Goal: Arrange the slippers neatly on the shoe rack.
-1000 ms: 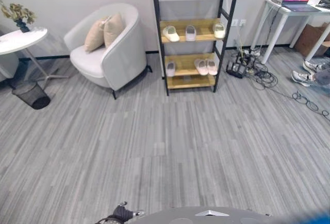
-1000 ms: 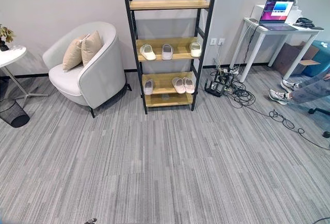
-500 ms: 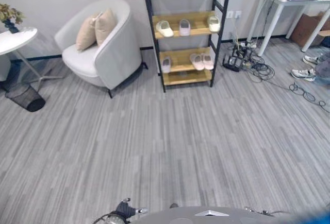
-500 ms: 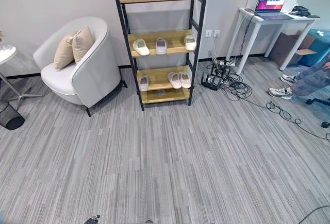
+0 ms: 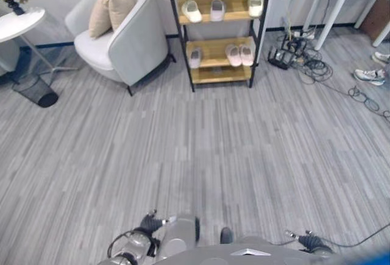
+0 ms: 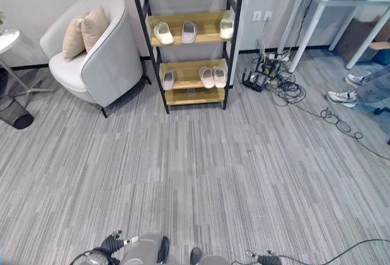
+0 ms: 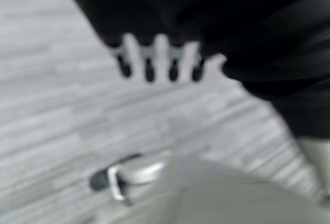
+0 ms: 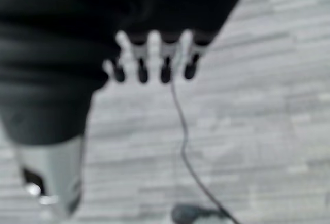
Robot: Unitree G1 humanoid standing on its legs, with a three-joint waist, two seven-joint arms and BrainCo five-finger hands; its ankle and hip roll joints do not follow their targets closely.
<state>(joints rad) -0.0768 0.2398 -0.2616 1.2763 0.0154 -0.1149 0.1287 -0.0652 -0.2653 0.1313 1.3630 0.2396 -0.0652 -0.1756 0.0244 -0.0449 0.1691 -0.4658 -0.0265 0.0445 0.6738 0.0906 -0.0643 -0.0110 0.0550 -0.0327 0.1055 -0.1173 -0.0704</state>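
The fingers (image 7: 149, 62) of the left hand (image 7: 170, 54) hang short and loosely spread over bare floor, holding nothing, and the fingers (image 8: 154, 59) of the right hand (image 8: 149, 54) show the same loose spread over floor, also empty. From there, largest thing first: the grey striped floor (image 6: 201, 155) takes up most of both eye views, with open ground between the robot at the bottom edge and the furniture along the top. A pale armchair (image 6: 91, 52) with two beige cushions (image 6: 85, 28) sits at upper left, just beside the black-framed shoe rack (image 6: 230, 39) at upper centre. A white desk (image 6: 317, 9) stands at upper right, with a tangle of cables (image 6: 274, 79) on the floor between it and the rack. The slippers are all on the rack's wooden shelves: three on the higher shelf (image 6: 189, 32) spaced unevenly, one of them set apart at the right end, and on the lower shelf a single one (image 6: 169, 79) at the left with a close pair (image 6: 213, 76) toward the right. The step in hand looks like the approach. To do it well, the robot should walk straight up the open floor, keep off the cables, and stop square to the rack, near enough for both hands to reach either shelf, before sliding loose slippers into side-by-side pairs, toes pointing one way.
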